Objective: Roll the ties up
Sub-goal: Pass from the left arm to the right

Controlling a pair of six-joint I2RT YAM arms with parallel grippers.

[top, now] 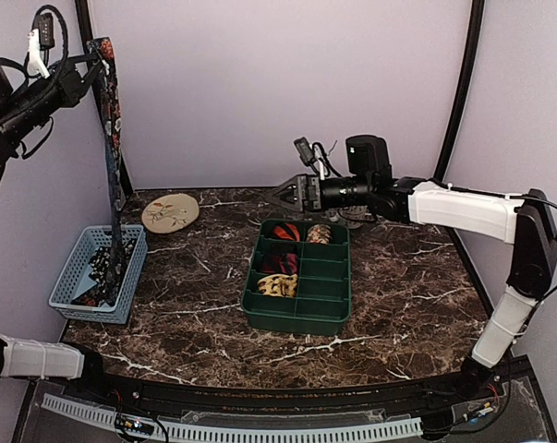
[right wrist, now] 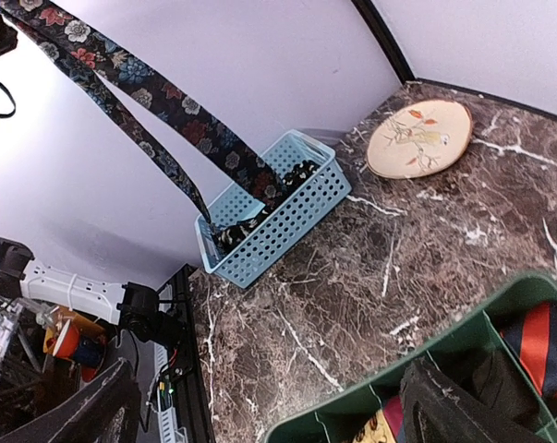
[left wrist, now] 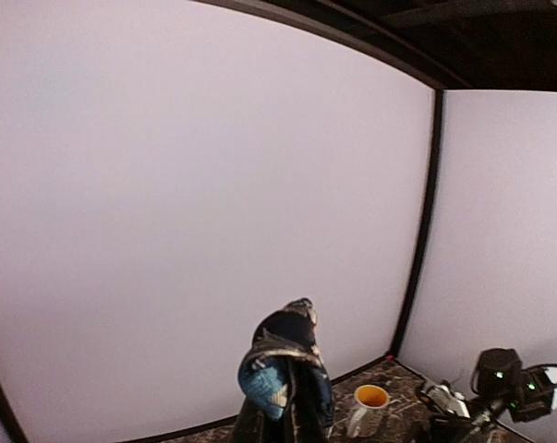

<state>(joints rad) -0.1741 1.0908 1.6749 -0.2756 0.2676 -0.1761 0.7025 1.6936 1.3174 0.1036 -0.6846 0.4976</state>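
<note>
The left gripper (top: 95,61) pinches a long dark floral fabric tie (top: 112,138) above the blue plastic basket (top: 70,274); right of it, the right gripper (top: 280,196) stands spread.

One long tie hanging, four rolled ties mid-counter.

The long tie (top: 113,138), dark with small red and pale flowers, hangs in two strands from high above the counter's (top: 398,277) left edge. Its lower end drops among dark speckled ties (top: 101,268) heaped there. Toward the back edge sit a red-black coil (top: 283,231), tan coil (top: 319,234), second red-black coil (top: 280,262) and yellow-cream coil (top: 277,285).
</note>
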